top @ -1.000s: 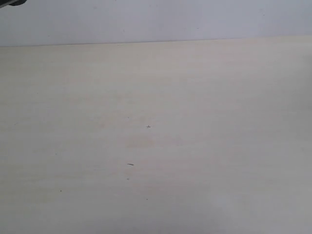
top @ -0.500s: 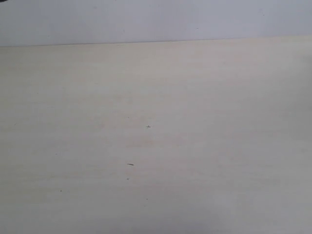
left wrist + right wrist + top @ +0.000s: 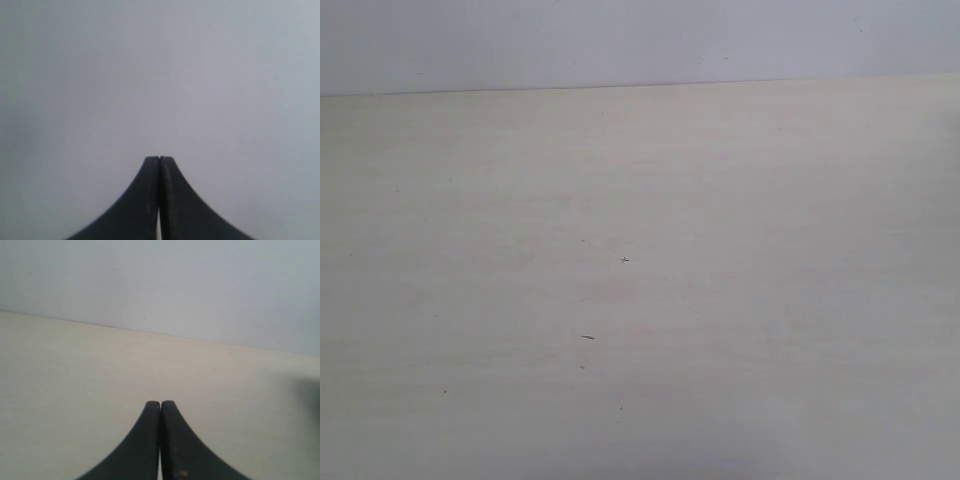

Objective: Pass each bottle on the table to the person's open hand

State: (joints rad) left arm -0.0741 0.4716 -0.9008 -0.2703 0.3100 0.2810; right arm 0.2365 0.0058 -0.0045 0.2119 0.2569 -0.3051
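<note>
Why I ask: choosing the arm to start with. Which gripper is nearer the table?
Right, probably. The right gripper, fingers shut, hangs over the table. The left gripper faces only a blank grey wall, with no table in its view.

Closed right claw [image 3: 160, 405] — above table [image 3: 75, 370]

Your exterior view looks down at a slant across the table [image 3: 640, 300]. Its far edge runs along the upper part of the frame, under a pale wall [image 3: 640, 40]. Your right wrist view looks out past the right gripper [image 3: 160, 405], low over the same table toward that wall. Your left wrist view shows only plain grey beyond the left gripper [image 3: 159, 161].
</note>
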